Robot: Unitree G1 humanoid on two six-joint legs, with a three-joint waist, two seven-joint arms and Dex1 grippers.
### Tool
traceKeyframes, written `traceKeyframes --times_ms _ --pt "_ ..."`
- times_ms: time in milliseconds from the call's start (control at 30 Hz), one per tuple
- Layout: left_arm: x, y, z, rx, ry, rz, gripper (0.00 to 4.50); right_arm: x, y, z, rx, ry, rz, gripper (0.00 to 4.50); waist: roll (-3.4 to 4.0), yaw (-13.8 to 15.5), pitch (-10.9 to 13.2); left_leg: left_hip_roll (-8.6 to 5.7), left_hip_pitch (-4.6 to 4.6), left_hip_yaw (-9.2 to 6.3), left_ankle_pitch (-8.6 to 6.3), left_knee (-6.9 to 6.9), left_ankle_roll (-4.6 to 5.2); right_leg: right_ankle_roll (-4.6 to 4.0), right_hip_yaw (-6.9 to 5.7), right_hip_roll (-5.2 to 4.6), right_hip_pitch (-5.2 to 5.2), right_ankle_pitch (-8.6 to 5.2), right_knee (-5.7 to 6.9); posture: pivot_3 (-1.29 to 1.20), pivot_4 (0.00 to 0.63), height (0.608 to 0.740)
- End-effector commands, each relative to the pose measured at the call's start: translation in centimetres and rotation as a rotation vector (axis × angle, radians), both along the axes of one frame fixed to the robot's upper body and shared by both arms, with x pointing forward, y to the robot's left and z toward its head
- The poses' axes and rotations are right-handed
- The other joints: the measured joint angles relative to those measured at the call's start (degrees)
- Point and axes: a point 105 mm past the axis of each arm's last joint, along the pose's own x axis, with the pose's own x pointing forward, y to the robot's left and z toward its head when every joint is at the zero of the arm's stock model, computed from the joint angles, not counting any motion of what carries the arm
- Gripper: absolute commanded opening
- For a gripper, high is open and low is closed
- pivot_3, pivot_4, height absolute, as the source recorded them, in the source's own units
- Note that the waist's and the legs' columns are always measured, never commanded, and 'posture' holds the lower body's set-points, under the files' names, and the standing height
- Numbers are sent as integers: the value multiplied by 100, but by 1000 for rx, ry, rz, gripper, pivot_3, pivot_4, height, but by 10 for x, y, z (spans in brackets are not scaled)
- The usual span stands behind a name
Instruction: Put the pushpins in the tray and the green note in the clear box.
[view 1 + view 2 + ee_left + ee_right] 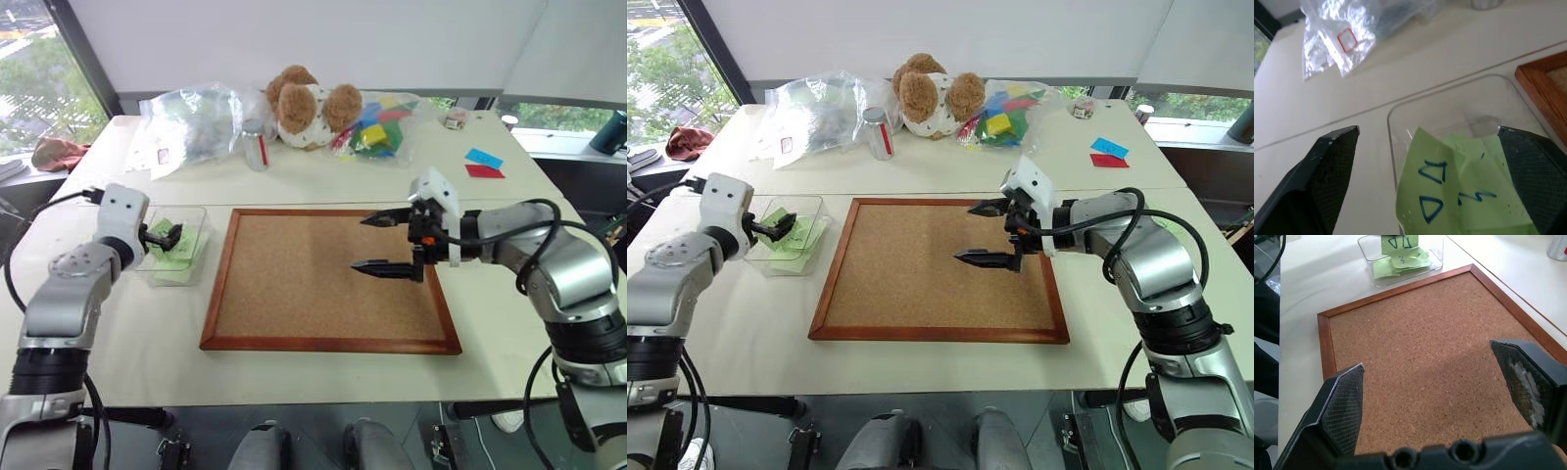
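Observation:
The clear box (196,257) sits on the table left of the corkboard. Inside it, the green note (1430,196) with two drawn triangles rests tilted on other green notes. My left gripper (168,236) hovers just over the box, open, its fingers (1327,166) spread on either side of the note and not touching it. Over the right half of the corkboard my right gripper (359,243) is open and holds nothing. The right wrist view also shows the green note (1398,242) in the box beyond the board's corner. The pushpins and the tray are out of view.
A large wood-framed corkboard (323,279) lies in the middle of the table. Along the back stand a teddy bear (309,103), clear plastic bags (191,122), a small jar (255,145) and a bag of coloured blocks (377,127). Blue and red notes (483,164) lie at the back right.

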Motion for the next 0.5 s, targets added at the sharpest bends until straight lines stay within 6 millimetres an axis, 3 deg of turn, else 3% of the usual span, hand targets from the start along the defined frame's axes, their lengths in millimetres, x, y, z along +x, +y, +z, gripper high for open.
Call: traceKeyframes --times_ms 33,200,267,400,500 --pt "2 -4 24 41 -77 -32 4437 -4 -1 12 12 -51 3 4500 0 -3 0 0 0 0 0 0 0 0 0 0 0 0 0 0 150 740" --pt "0 -13 46 7 -122 -91 4437 -3 -4 11 6 -54 -10 4500 0 -4 0 0 -1 0 0 2 0 0 -1 0 -1 0 1 0 150 740" --pt "-4 -26 56 -53 -129 -167 4437 -2 -7 12 2 -58 -20 4500 0 -3 0 0 -3 0 0 4 0 0 -1 0 -1 0 1 0 150 740" --pt "-23 -71 64 -204 -61 -434 4437 -3 -14 12 -12 -60 -42 4500 0 7 0 0 -14 0 0 8 0 0 -1 0 -8 0 1 0 150 740" --pt "-44 -101 54 -195 25 -620 4437 -5 -20 10 -21 -53 -61 4500 0 0 0 0 -15 0 1 8 -1 0 -1 0 -8 0 0 0 150 740"
